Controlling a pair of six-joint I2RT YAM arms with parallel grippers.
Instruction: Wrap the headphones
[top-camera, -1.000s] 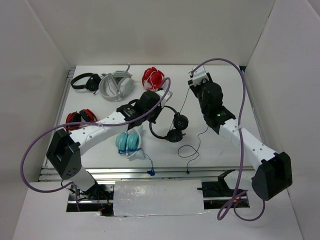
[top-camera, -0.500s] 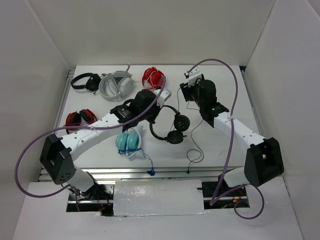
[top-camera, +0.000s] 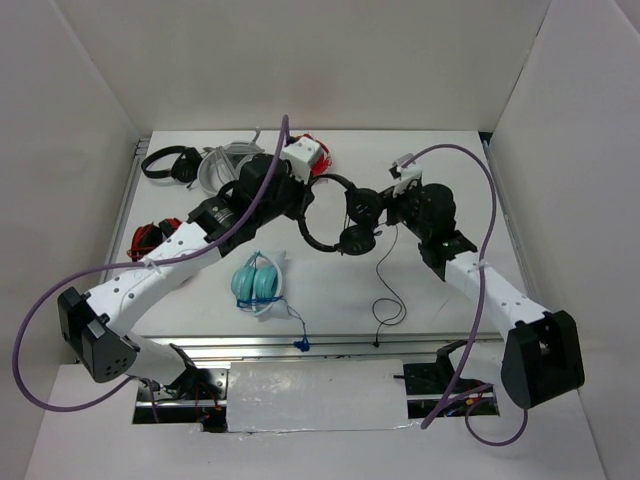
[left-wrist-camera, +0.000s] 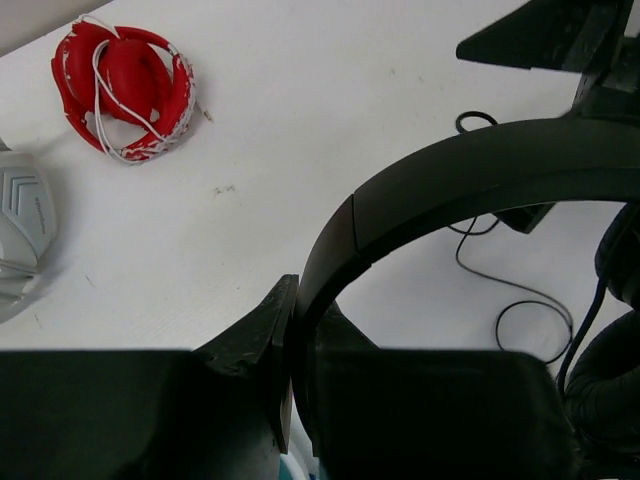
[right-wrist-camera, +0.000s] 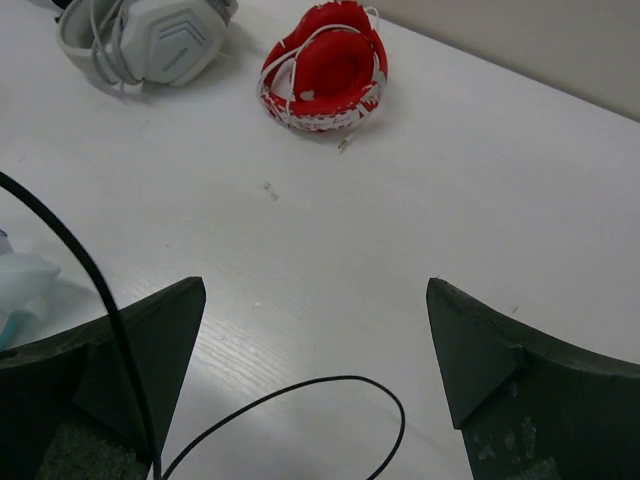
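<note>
White worktop (top-camera: 330, 290) under white walls: the black headphones (top-camera: 353, 240) are held at its middle, headband pinched between the left fingers (left-wrist-camera: 255, 345). The right fingers (right-wrist-camera: 130, 350) stand spread wide just beside the earcups; the cable (top-camera: 379, 272) trails toward the near edge.

Smooth matt black plastic on the band of the headphones (left-wrist-camera: 450, 190), dull sheen along the curve. Thin black cable (right-wrist-camera: 330, 378), rubbery-looking, slightly shiny. Dull, flaking red covering on the red headphones (right-wrist-camera: 325, 70) near the table's far edge. Satin grey-white plastic on the headset (right-wrist-camera: 165, 40). White table (right-wrist-camera: 480, 200), faintly grained, lightly scuffed.
</note>
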